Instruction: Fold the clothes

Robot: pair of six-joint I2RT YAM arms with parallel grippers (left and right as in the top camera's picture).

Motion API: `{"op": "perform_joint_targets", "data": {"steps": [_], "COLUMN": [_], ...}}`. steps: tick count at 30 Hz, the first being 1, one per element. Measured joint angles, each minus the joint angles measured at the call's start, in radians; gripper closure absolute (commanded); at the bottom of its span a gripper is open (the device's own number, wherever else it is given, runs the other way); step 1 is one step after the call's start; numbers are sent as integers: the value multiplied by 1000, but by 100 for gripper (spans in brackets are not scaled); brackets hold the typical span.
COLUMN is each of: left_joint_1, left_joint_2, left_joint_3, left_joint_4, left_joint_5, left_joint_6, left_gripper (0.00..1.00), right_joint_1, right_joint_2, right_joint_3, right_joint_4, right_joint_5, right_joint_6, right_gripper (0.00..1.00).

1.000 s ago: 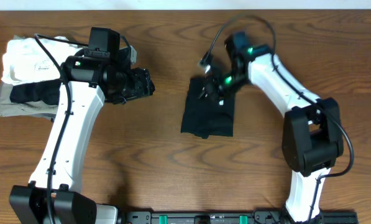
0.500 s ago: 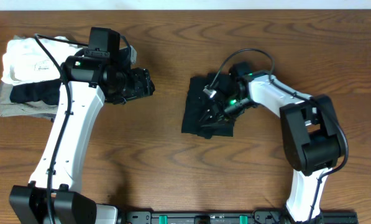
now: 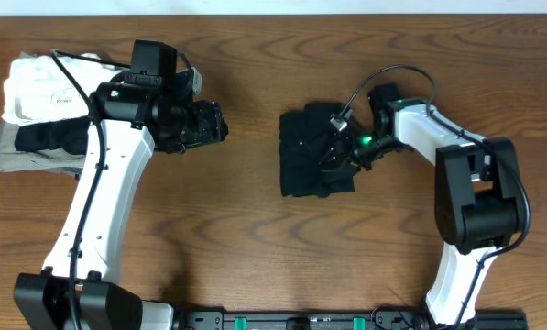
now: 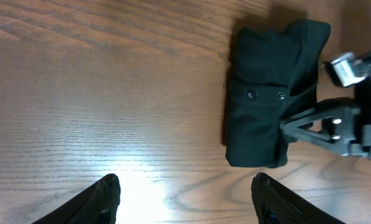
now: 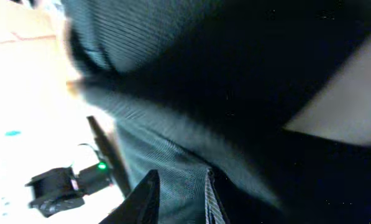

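The black T-shirt (image 3: 311, 151) lies folded into a small rectangle on the wooden table, right of the middle. It also shows in the left wrist view (image 4: 260, 106). My right gripper (image 3: 340, 152) lies low at the shirt's right edge, its fingers still slightly open, not yet closed on the fabric. In the right wrist view the black fabric (image 5: 247, 93) fills most of the frame and sits between the narrow jaws (image 5: 180, 194). My left gripper (image 3: 214, 123) is open and empty over bare wood, left of the shirt, its fingertips apart (image 4: 191, 202).
A stack of folded garments sits at the far left: a white one (image 3: 44, 84) on top, a grey one (image 3: 12, 158) beneath, and a dark piece (image 3: 49, 137) between them. The left arm's upper link crosses in front of that stack.
My right gripper has come down from above the shirt's top to its right edge. The folded shirt has shifted a little to the right. The left arm has not moved.
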Motion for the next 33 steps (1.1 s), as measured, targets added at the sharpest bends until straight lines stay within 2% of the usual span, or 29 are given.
{"op": "perform_joint_targets", "data": {"steps": [6,8,13,19,27,33], "left_joint_1": [0,0,0,0,0,0], "left_joint_2": [0,0,0,1,4,4], "left_joint_3": [0,0,-1,-30,-61,-63], "left_joint_4": [0,2,12,19,28,30], "left_joint_5": [0,0,0,0,0,0], "left_joint_6": [8,9,11,11,11,11], "left_gripper": [30,30,30,30,30,30], "right_joint_1": [-35,-40,-35,-6,55,59], "right_joint_2": [-121,-171,-213,-123,60,165], "right_joint_3": [70,103,140,139,138,138], "right_joint_4": [26,91,308,473,626,650], "right_joint_5": [-61,-94,-182,-212,-215,-206], "right_joint_6": [25,32,91,218,363,405], "right_gripper": [63,64,77,99,99,99]}}
